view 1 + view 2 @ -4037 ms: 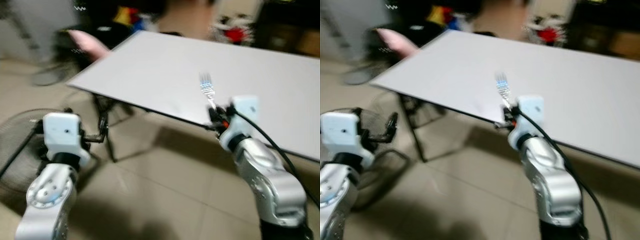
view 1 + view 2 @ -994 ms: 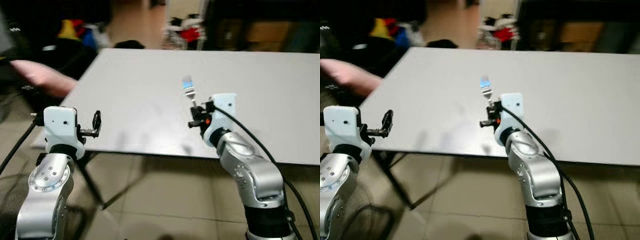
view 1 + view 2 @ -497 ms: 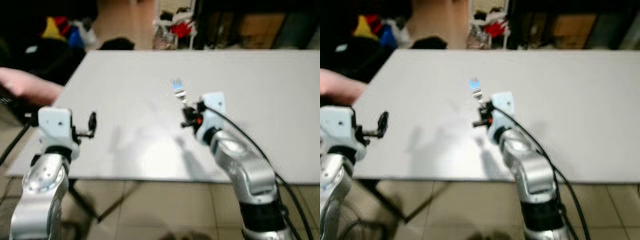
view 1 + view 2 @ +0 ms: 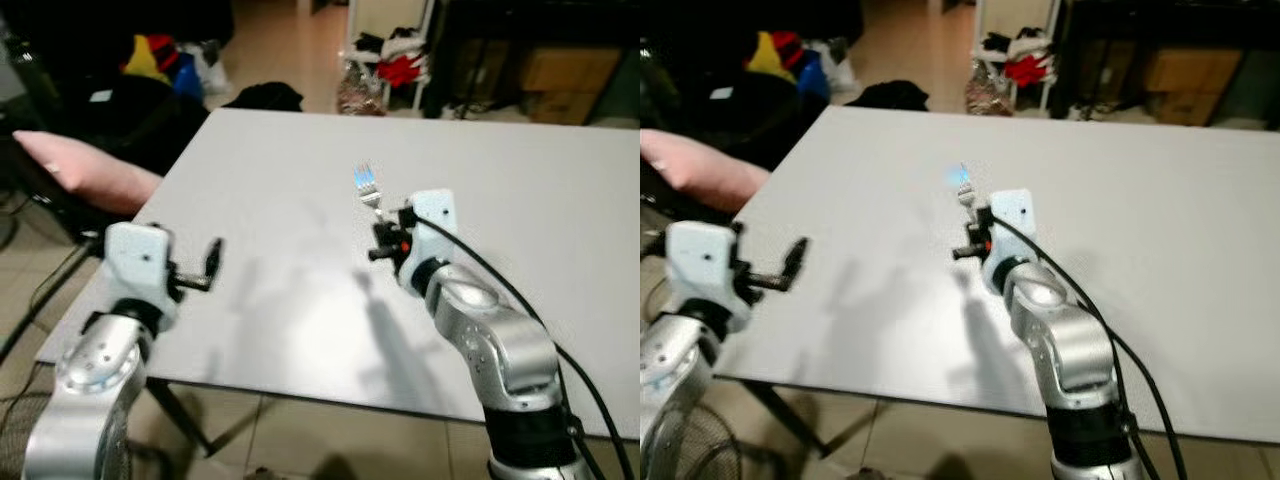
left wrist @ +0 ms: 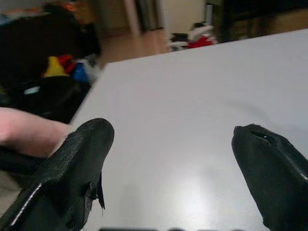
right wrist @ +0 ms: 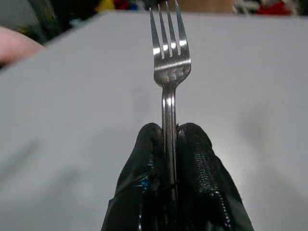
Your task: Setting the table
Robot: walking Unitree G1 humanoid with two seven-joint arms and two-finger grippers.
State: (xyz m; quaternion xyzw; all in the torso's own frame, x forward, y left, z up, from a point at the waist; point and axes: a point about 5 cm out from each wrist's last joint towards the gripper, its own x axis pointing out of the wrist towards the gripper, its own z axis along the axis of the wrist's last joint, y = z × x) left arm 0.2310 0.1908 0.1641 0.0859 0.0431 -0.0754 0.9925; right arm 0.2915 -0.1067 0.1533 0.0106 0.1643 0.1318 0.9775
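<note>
A steel fork (image 4: 367, 189) points tines forward over the middle of a bare white table (image 4: 560, 200). My right gripper (image 4: 388, 226) is shut on the fork's handle, and the right wrist view shows the fork (image 6: 168, 72) pinched between both black fingers (image 6: 195, 159). My left gripper (image 4: 211, 265) hangs open over the table's near left corner with nothing in it; its two fingers (image 5: 72, 168) stand wide apart in the left wrist view above the table (image 5: 187, 106).
A pink cushion (image 4: 90, 170) lies on dark furniture left of the table. Coloured toys and clothes (image 4: 390, 65) sit on the floor beyond the far edge. Tiled floor (image 4: 330, 440) shows under the near edge.
The camera has come closer, so the table now reaches under both arms. Both grippers now hang over the tabletop. The fork stays held in my right gripper.
</note>
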